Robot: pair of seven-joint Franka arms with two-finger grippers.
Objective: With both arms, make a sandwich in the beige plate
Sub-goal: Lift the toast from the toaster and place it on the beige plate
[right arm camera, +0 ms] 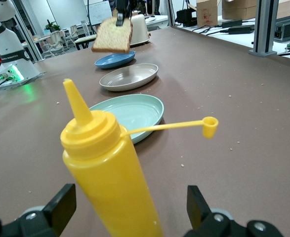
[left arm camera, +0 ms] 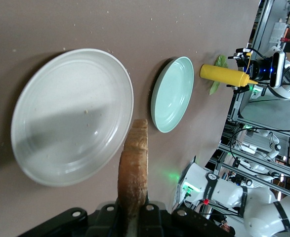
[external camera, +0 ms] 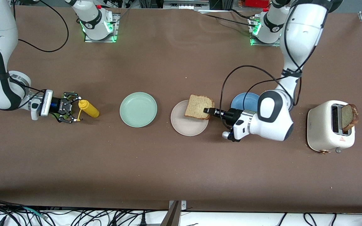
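Left pincer [external camera: 206,110] was clamped on one edge of a bread slice [external camera: 199,106], held up over the beige plate [external camera: 187,125]. The slice hung above the plate's rim toward the robots' bases, not centred; plate bare beneath. Likely next: lower and release. Right pincer [external camera: 74,110] stood wide around the yellow squeeze bottle [external camera: 89,108], waiting. Second slice [external camera: 348,116] sat in the toaster [external camera: 325,128].

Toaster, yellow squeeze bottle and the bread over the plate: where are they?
toaster [external camera: 324,130], front view, on its white side.
yellow squeeze bottle [external camera: 90,109], front view, on its body.
bread slice [external camera: 198,106], front view, on its flat face.
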